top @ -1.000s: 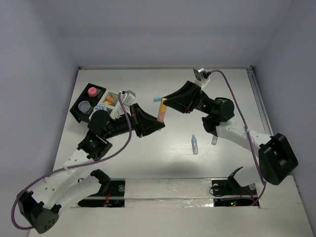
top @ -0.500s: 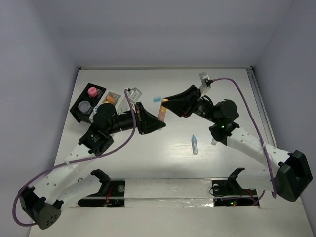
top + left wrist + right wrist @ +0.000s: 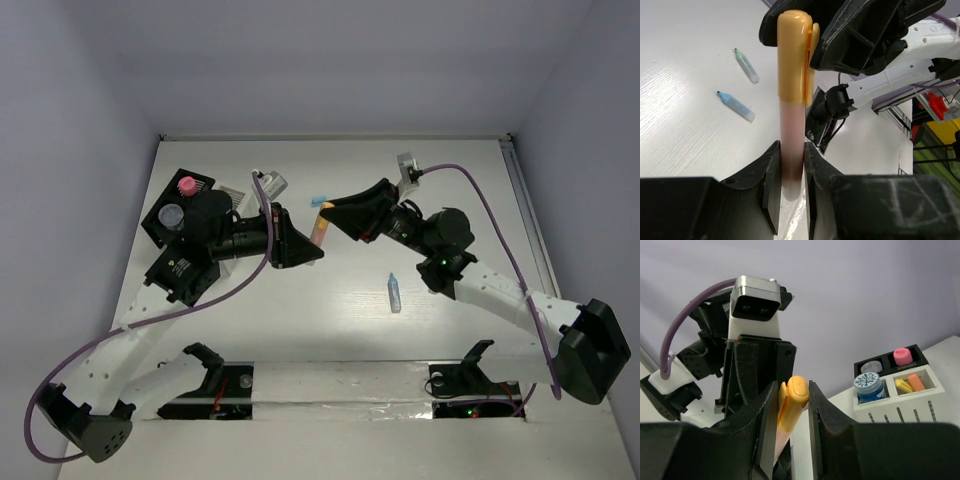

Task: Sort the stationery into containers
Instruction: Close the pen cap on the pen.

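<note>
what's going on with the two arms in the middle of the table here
Both arms hold one orange-capped stick off the table. The left gripper is shut on its pale lower end, the right gripper on its orange cap. It looks like a hand-over or a cap being pulled; I cannot tell which. A blue stick lies loose on the table, and the black tray and white box hold a few pieces.

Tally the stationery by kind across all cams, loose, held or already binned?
Sticks: 3 (orange-capped stick, blue stick, green stick)
Round pieces: 3 (grey-lid tub, blue-lid tub, pink round piece)
Small pieces in white box: 2 (yellow piece, orange piece)
Small blue bit on table: 1
Total: 9
</note>
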Controlling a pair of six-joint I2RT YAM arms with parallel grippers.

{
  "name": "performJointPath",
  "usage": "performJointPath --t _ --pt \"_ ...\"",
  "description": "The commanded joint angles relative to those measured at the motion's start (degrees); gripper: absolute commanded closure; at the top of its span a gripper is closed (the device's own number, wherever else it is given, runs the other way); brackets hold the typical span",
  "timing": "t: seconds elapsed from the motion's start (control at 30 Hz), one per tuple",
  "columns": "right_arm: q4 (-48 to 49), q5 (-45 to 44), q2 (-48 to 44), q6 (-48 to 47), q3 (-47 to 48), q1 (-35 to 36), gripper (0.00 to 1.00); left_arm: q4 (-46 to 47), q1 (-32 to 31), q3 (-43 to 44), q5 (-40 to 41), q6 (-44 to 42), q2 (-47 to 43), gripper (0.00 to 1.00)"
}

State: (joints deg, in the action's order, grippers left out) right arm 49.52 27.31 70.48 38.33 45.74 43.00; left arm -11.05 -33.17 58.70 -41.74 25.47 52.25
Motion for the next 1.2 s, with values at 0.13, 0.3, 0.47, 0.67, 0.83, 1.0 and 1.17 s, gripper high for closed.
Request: performJointPath --t 0.13,0.3,0.47,0.67,0.83,1.0,1.17 --pt "-23.41 22.96 7.3 -4.14 -8.47 7.01 1.0 32.06 6.0 12.93 6.67 1.6 -1.45 1.0" --pt "-24.82 23.31 7.48 -4.75 -8.3 7.01 1.0 33.54 6.62 12.24 4.65 3.09 0.83 1.0" --pt "-21.31 24.45 8.01 -2.21 -5.05 7.01 1.0 32.23 6.62 6.45 7.28 1.69 -0.48 1.0" --pt "-21.38 27.18 12.57 -1.41 -3.9 8.59 1.0 25.65 10.04 9.4 9.92 -2.71 -1.01 1.0" --pt "-17.8 23.5 11.7 1.13 -3.9 8.59 1.0 26.52 10.67 8.37 6.58 -1.75 -0.48 1.0" --pt "-11.82 19.02 12.22 6.14 0.22 6.32 1.0 23.19 10.67 0.81 8.95 -2.0 -5.3 0.85" --pt "-2.0 16.64 15.73 15.18 5.66 2.88 1.0 15.72 10.67 -4.37 11.06 -3.76 -10.49 0.71"
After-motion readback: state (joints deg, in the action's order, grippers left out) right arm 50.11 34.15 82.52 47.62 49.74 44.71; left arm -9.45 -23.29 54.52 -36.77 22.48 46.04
